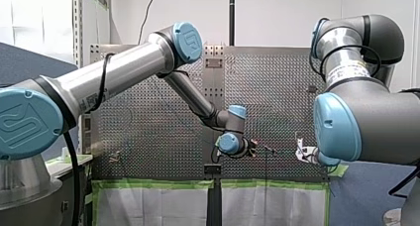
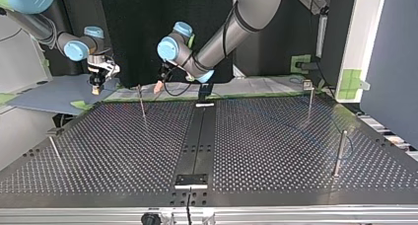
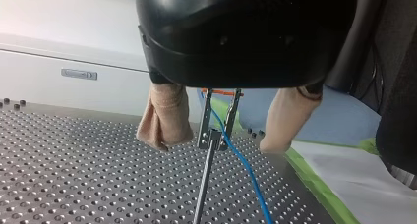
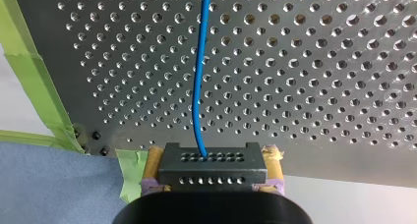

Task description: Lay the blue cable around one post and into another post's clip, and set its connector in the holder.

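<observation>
Nearest, my right claw (image 4: pixel 212 166) clamps the black connector (image 4: pixel 212 174); the blue cable (image 4: pixel 198 76) runs straight away from it over the perforated bench (image 4: pixel 319 86). My left claw (image 3: pixel 219 143), spread wide, straddles a post (image 3: pixel 203 184) whose clip (image 3: pixel 216 123) the cable passes through.

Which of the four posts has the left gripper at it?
The post at the top view's far edge, left of centre: the only one with a gripper at it. Its clip sits between my left gripper's open fingers, the blue cable through it.

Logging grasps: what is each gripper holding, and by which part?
My right gripper clamps the black connector by its two sides; my left gripper holds nothing.
</observation>
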Controlling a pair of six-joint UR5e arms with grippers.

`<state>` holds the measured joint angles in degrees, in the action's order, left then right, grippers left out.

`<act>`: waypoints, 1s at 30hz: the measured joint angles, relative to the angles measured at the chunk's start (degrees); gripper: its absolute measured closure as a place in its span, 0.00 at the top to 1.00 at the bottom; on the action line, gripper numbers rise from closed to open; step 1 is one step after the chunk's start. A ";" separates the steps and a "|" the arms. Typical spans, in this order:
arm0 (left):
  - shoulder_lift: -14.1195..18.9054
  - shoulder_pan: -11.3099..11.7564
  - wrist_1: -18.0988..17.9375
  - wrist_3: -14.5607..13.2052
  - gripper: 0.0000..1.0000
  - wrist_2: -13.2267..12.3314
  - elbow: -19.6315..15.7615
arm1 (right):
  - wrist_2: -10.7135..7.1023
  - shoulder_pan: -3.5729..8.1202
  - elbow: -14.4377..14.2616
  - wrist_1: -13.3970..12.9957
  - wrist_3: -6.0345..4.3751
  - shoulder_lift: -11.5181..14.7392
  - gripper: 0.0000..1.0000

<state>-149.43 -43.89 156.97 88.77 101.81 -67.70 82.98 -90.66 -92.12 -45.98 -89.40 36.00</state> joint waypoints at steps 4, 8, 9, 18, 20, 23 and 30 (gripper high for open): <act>0.07 0.03 0.07 -0.03 1.00 0.00 -0.01 | -0.01 0.00 0.00 0.00 0.00 0.00 0.28; 0.37 0.09 0.67 -0.08 1.00 0.31 -0.14 | -0.06 0.00 0.00 0.06 0.06 0.00 0.28; 0.62 0.13 0.85 -0.12 1.00 0.58 -0.34 | -0.07 0.00 0.02 0.08 0.07 -0.01 0.28; 4.97 -0.18 -2.69 -0.66 1.00 4.99 -4.63 | -0.09 0.00 0.02 0.25 0.07 -0.02 0.28; 5.93 -0.38 -3.62 -0.54 1.00 5.95 -5.58 | -0.09 0.00 0.02 0.30 0.06 -0.01 0.28; 7.47 -0.85 -5.16 0.30 1.00 7.49 -7.13 | -0.09 0.00 0.02 0.48 0.06 -0.02 0.28; 10.94 -1.65 -8.61 1.90 1.00 10.96 -10.59 | -0.16 -0.05 0.01 0.82 0.01 -0.04 0.28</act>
<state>-138.49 -45.54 148.36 90.66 112.76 -78.30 82.81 -90.72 -92.11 -45.16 -89.40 35.96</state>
